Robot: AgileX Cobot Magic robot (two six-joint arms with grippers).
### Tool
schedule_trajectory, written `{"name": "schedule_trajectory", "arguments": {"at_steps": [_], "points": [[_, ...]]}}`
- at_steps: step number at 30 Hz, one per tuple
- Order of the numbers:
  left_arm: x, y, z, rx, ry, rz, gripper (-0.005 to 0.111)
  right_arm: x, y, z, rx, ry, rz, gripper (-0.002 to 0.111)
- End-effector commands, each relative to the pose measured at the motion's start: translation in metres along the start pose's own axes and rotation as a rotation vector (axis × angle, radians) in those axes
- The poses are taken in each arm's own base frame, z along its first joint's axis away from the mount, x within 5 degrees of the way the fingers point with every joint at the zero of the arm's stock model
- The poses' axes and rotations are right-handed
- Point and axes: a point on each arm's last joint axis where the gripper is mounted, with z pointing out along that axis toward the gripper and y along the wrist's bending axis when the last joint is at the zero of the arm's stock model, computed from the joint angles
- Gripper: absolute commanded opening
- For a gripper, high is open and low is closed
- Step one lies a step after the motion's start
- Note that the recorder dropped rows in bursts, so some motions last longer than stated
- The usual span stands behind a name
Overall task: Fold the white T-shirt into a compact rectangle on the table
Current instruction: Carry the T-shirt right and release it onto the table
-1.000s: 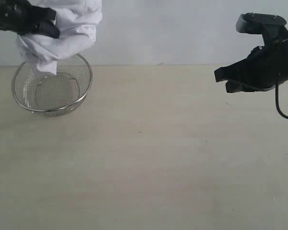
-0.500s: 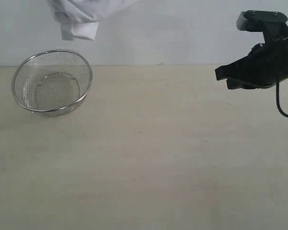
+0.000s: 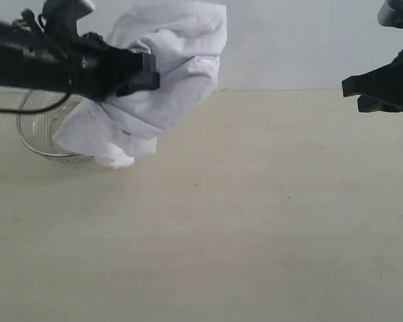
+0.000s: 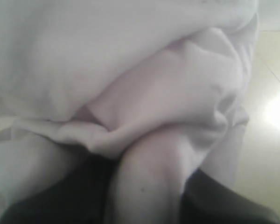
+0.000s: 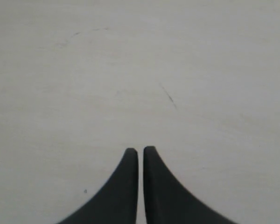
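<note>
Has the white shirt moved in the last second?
Yes. The shirt was directly above the basket; now it hangs to the basket's right, its lowest end near the table.

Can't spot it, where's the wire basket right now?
Exterior view, far left of the table: the basket sits partly hidden behind the bunched shirt.

We see a round wire-mesh metal basket (image 3: 39, 134) at the far left of the exterior view, standing upright, with only its left part and shiny rim showing. Behind it we see a plain pale wall (image 3: 289, 40).
</note>
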Motion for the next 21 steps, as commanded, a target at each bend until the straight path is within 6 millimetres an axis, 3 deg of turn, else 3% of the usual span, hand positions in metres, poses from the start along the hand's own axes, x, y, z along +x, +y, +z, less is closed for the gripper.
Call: {"name": "schedule_trajectory", "arguments": {"at_steps": [1,3,4,7,9,12,14,18,21], "points": [[0.046,-0.036,0.011,0.055,0.053,0.069,0.005,-0.003,0.001,-0.004,-0.010,-0.017,0.030,0.000],[0.055,-0.064,0.019,0.112,0.081,0.093,0.005,-0.003,0.001,-0.003,-0.014,-0.014,0.025,0.000],[0.054,-0.067,0.023,0.061,0.071,0.122,0.005,-0.002,0.002,-0.003,-0.017,-0.008,0.025,0.000],[0.055,-0.056,0.042,-0.177,0.057,0.164,0.005,-0.002,0.002,-0.003,-0.022,-0.001,0.025,0.000],[0.056,-0.048,0.060,-0.202,0.073,0.159,0.005,-0.002,0.002,-0.003,-0.023,-0.002,0.026,0.000],[0.054,-0.050,0.090,-0.155,0.087,0.249,0.005,-0.001,0.003,-0.003,-0.027,0.003,0.026,0.000],[0.052,-0.053,0.099,-0.127,0.084,0.244,0.005,0.000,0.003,-0.003,-0.032,0.012,0.025,0.000],[0.056,-0.068,0.100,0.043,0.116,0.201,0.007,-0.001,0.003,-0.003,-0.032,0.011,0.021,0.000],[0.059,-0.078,0.099,0.158,0.140,0.197,0.024,-0.001,0.003,-0.003,-0.032,0.011,0.021,0.000]]}}
